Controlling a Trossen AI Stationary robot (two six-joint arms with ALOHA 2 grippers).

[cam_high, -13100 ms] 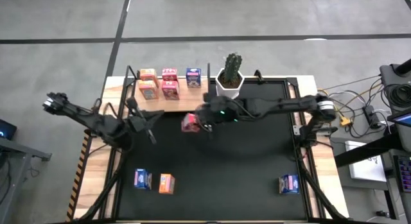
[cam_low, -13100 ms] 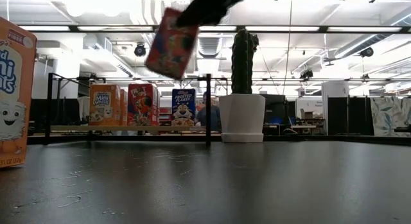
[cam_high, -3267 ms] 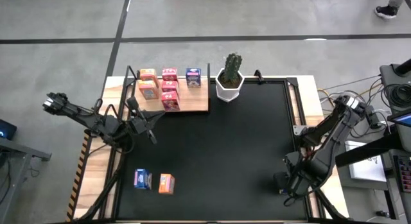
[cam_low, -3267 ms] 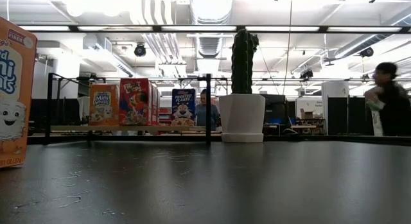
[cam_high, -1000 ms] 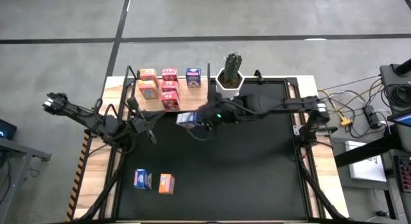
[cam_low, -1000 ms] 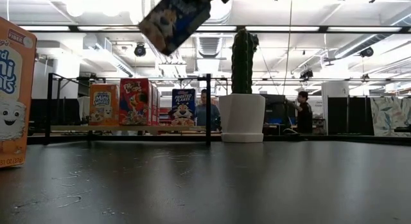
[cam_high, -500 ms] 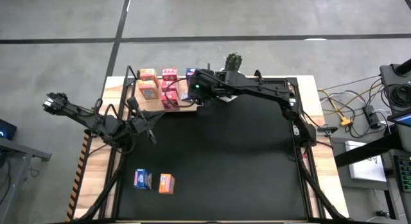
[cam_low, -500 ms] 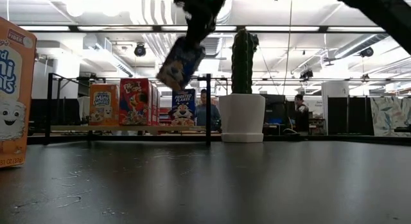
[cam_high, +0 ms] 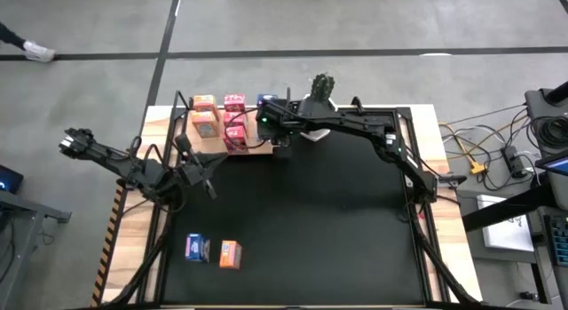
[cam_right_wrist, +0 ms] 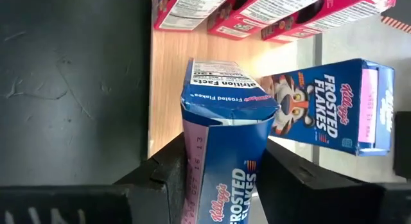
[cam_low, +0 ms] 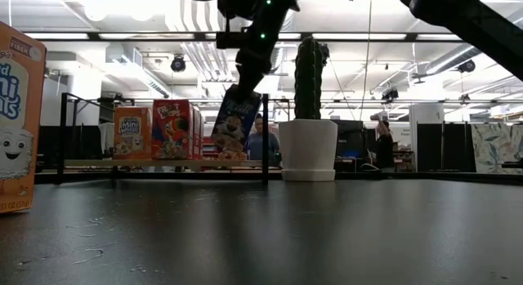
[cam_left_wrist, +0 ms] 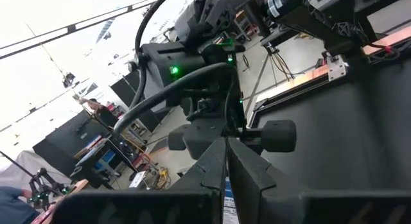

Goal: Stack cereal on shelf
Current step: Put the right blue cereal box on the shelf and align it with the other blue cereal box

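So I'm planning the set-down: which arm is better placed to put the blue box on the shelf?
The right. Its gripper already holds the blue Frosted Flakes box, tilted, over the shelf beside another blue box. The left gripper sits off the shelf, fingers shut, empty.

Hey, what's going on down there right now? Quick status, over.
Right end effector shut on blue cereal box, tilted above the shelf. Left end effector shut, waiting over the mat. Cactus pot stands close by.

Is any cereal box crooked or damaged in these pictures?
Yes. The blue box held by the right end effector hangs tilted over the shelf, unlike the upright boxes behind it, and its end flap looks slightly crumpled in the right wrist view.
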